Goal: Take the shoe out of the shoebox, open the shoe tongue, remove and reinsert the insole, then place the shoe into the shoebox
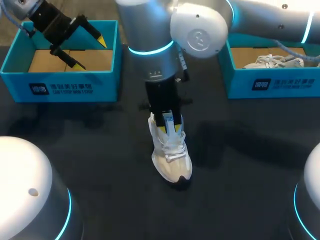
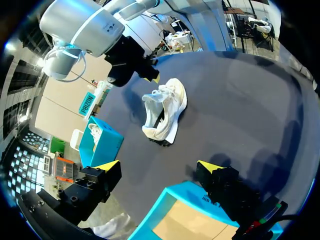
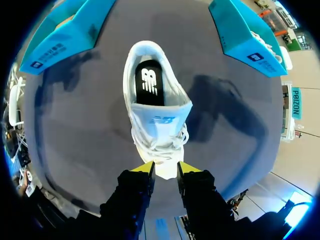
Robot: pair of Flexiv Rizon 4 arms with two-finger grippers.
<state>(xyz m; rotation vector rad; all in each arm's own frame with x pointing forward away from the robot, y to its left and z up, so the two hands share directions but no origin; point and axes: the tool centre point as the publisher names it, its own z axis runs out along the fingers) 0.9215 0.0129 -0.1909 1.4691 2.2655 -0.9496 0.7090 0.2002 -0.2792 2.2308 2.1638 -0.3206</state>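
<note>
Right hand [image 3: 166, 168]: pointed straight down over the laces of the shoe [image 1: 171, 155], which stands sole-down on the counter [image 1: 90, 150]. Its fingers are nearly closed. Left hand [image 1: 91, 53]: fingers wide apart, held over the shoebox [image 1: 75, 87], well apart from the shoe. Tongue [image 3: 162, 119] raised; black insole [image 3: 149, 82] seated inside. In the head view the right arm hides the shoe's heel. A second box [image 1: 280, 85] holds another sneaker [image 1: 272, 61], partly hidden.

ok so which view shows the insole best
The right wrist view: it looks straight down into the shoe, so the dark insole lies open to sight. The left wrist view shows only a dark sliver inside the shoe's opening. In the head view the right end effector hides it.
</note>
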